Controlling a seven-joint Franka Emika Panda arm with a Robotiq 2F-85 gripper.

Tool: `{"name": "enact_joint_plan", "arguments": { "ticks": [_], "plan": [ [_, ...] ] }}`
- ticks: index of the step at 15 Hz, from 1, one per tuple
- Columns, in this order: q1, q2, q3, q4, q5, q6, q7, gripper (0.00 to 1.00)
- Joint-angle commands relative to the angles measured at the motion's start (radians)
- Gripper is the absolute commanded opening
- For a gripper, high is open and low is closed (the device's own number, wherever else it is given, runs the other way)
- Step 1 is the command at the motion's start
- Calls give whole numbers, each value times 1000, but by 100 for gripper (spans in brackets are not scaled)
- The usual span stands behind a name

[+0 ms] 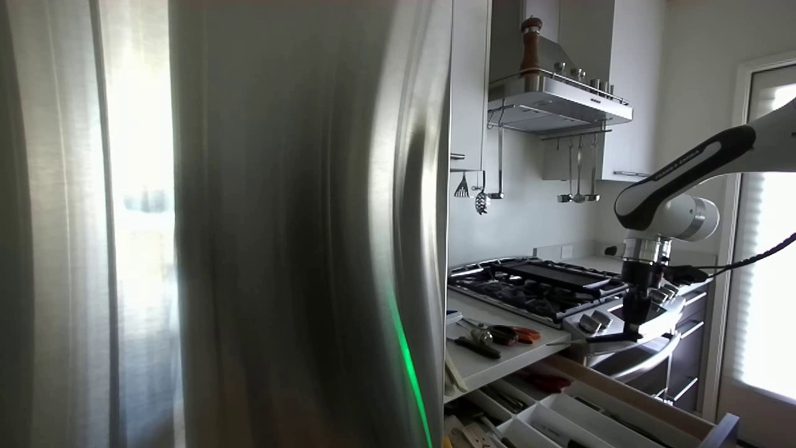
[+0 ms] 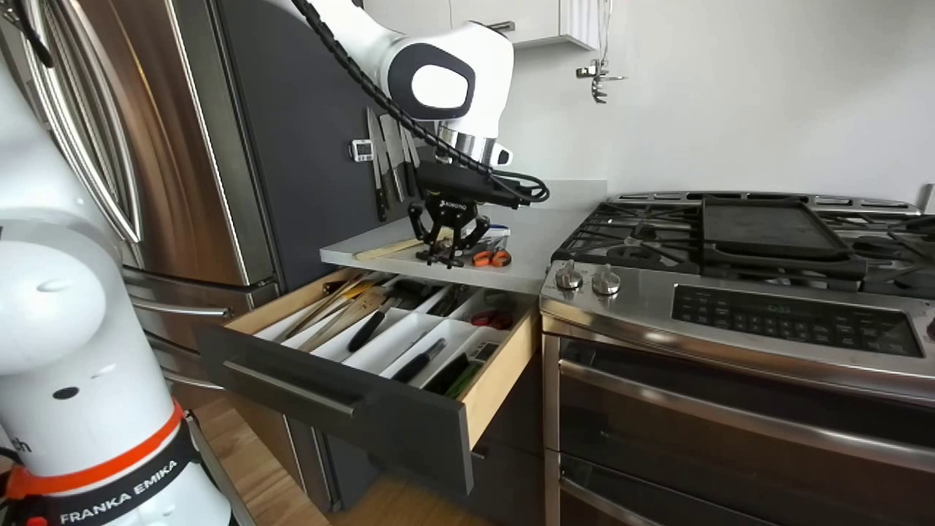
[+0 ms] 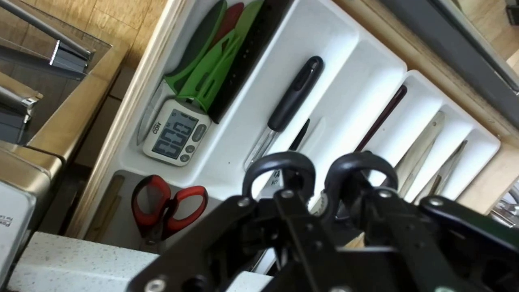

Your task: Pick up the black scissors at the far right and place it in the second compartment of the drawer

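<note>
The jaws grasp the black scissors (image 1: 602,339) near the handle loops (image 3: 279,159), held roughly level above the open drawer (image 2: 394,427), presumably to suit its long white compartments (image 3: 365,75); which counts as second is unclear.

Bent arm (image 2: 488,73), claw (image 2: 443,253) straight down, its grip clamped.

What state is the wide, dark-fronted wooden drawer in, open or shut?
Open: an exterior view shows the drawer jutting out, its white divided tray exposed.
</note>
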Motion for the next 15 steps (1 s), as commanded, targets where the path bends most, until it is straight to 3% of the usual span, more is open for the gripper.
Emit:
{"name": "enact_joint_plan", "arguments": {
  "ticks": [1, 4, 8, 11, 15],
  "plan": [
    [24, -17, -15, -92, 42, 36, 79, 8],
    [32, -49, -6, -195, 53, 77, 182, 8],
    [35, -46, 2, -322, 31, 246, 384, 8],
    [44, -27, 10, -372, 19, 384, 535, 8],
    [72, 9, 20, -380, -2, 484, 682, 8]
  ]
}}
